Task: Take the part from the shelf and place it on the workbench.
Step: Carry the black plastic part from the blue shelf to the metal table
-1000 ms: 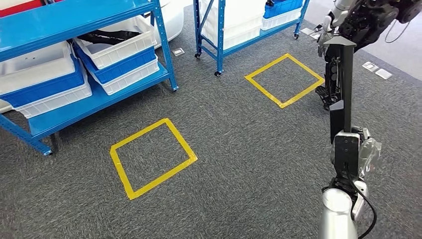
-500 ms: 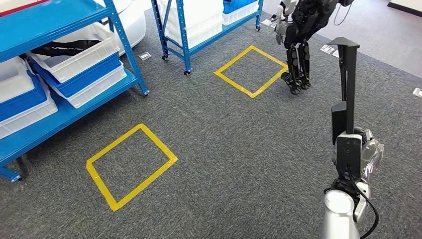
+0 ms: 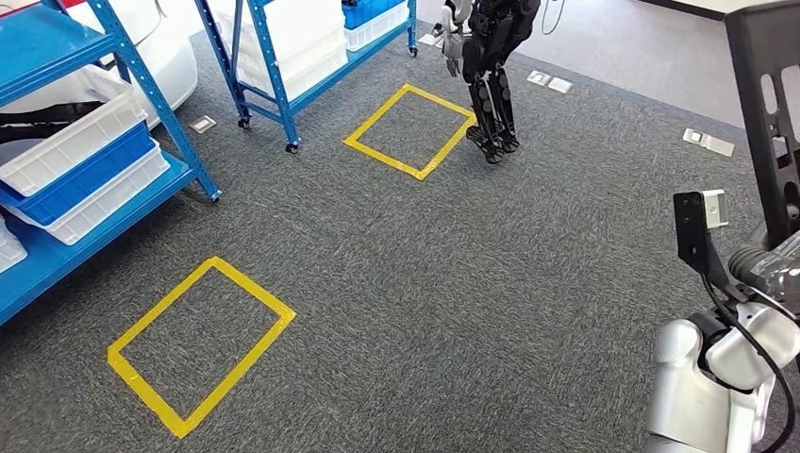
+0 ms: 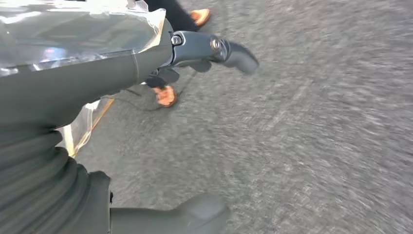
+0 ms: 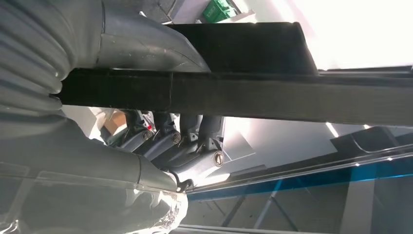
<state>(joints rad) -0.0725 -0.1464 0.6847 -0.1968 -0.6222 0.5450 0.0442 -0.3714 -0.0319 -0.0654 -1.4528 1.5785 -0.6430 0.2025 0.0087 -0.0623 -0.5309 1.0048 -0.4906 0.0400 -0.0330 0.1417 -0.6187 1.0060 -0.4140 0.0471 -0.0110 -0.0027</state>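
Part (image 5: pixel 243 92) gripped by right hand (image 5: pixel 160 141), fingers wrapped round it | head view: part (image 3: pixel 769 113) at 3 o'clock | left hand (image 4: pixel 97 63) fingers apart, holding nothing, above carpet (image 4: pixel 316 122)

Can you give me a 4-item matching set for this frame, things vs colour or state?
Things:
1. black part
2. left hand
3. shelf frame
4. tape square

Colour or state:
A. yellow, on the carpet
B. blue
C. held in the right hand
D. holding nothing

Pairs: 1-C, 2-D, 3-B, 4-A
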